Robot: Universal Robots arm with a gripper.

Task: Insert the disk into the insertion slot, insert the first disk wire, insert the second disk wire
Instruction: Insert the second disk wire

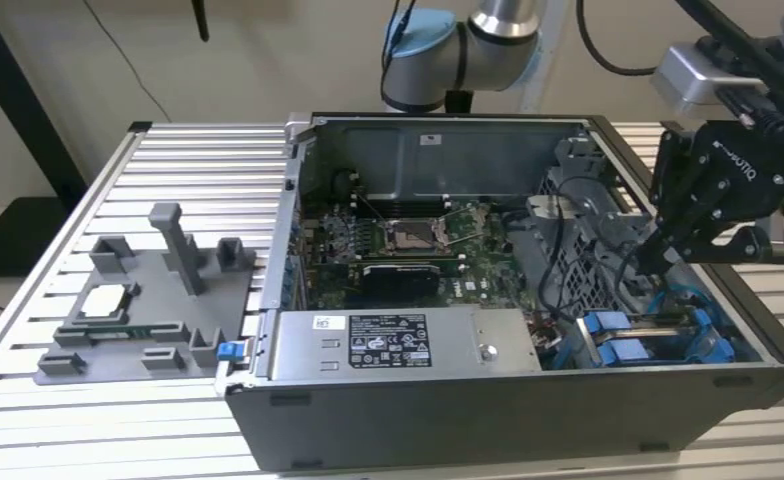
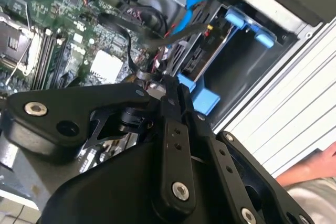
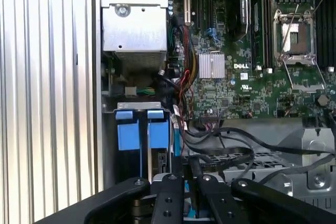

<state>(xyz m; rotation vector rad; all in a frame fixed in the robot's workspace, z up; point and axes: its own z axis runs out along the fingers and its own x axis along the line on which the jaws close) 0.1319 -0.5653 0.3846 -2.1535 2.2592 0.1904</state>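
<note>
Fingers (image 2: 170,90) pressed together, seemingly pinching a thin black disk wire (image 2: 184,31) beside the disk (image 3: 157,161), already seated in the insertion slot (image 3: 142,109) near the power-supply box (image 1: 406,342). Limp, light cable; best gripped at its stiff plug.

Grey fixture tray (image 1: 145,310) beside open case; motherboard (image 1: 406,245), power-supply box (image 1: 406,343) inside.

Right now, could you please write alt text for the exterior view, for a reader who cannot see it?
An open computer case lies on a slatted metal table, with a black gripper lowered at the drive cage with blue latches at the exterior view's right. Inside are a green circuit board and a grey labelled power-supply box; a grey plastic fixture sits at the view's left.
</note>
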